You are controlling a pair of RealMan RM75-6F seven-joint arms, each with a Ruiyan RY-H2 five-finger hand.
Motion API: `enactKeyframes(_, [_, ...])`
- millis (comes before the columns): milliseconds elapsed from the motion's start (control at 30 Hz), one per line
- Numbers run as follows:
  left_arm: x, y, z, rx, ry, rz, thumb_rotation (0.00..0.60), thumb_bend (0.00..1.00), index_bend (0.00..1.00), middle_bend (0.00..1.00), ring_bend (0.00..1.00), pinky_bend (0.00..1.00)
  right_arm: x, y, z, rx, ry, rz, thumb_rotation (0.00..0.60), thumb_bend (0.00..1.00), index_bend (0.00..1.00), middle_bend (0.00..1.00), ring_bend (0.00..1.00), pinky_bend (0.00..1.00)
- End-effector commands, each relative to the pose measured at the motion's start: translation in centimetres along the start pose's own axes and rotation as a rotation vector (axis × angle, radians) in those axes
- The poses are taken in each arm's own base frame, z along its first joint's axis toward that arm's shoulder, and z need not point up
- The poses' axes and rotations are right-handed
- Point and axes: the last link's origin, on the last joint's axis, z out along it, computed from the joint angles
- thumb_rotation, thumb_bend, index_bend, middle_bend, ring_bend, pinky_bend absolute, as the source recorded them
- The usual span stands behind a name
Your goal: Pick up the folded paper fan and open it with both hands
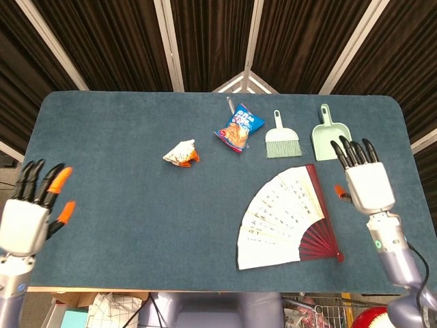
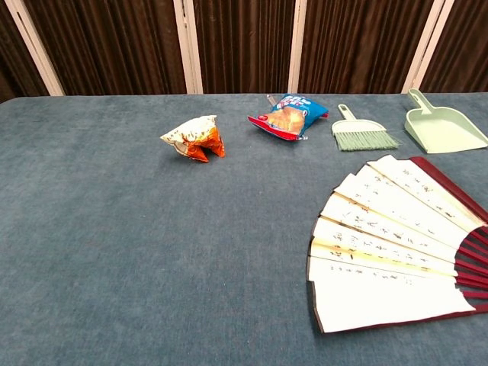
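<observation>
Blue snack bag beside green brush, dustpan; crumpled, possibly snack, wrapper apart, on blue table.

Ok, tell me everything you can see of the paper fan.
The paper fan lies spread open and flat on the blue table, near the front right. Its cream leaf is pleated into panels with lines of small dark writing. The ribs and outer guards are dark red, converging at a pivot toward the front right corner. Nothing touches it: the right hand hovers beside it, fingers apart, and the left hand is far off.
</observation>
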Motion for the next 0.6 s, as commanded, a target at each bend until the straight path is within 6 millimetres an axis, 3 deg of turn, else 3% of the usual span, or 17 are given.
enactKeyframes(33, [-0.2, -2.5, -3.0, 0.107, -0.099, 0.007, 0.6, 0.47, 0.15, 0.13, 0.0, 0.1, 0.6, -0.5, -6.6, 0.027, 0.082, 0.281, 0.6, 0.24, 0.07, 0.09, 0.16, 0.1])
enactKeyframes(167, [-1.0, -4.4, -4.4, 0.175, -0.18, -0.013, 0.6, 0.47, 0.15, 0.12, 0.0, 0.1, -0.9, -0.1, -10.5, 0.034, 0.077, 0.33, 0.6, 0.24, 0.12, 0.1, 0.18, 0.11])
enactKeyframes(333, [-1.6, -6.1, -4.8, 0.22, -0.235, -0.005, 0.6, 0.47, 0.15, 0.11, 0.0, 0.1, -2.2, 1.1, -13.3, 0.001, 0.043, 0.266, 0.6, 0.24, 0.16, 0.11, 0.19, 0.11])
enactKeyframes(600, [-1.9, -6.4, -5.1, 0.243, -0.31, 0.006, 0.6, 0.47, 0.15, 0.1, 0.0, 0.1, -2.5, 2.7, -14.7, -0.121, 0.016, 0.097, 0.6, 0.24, 0.16, 0.11, 0.19, 0.11])
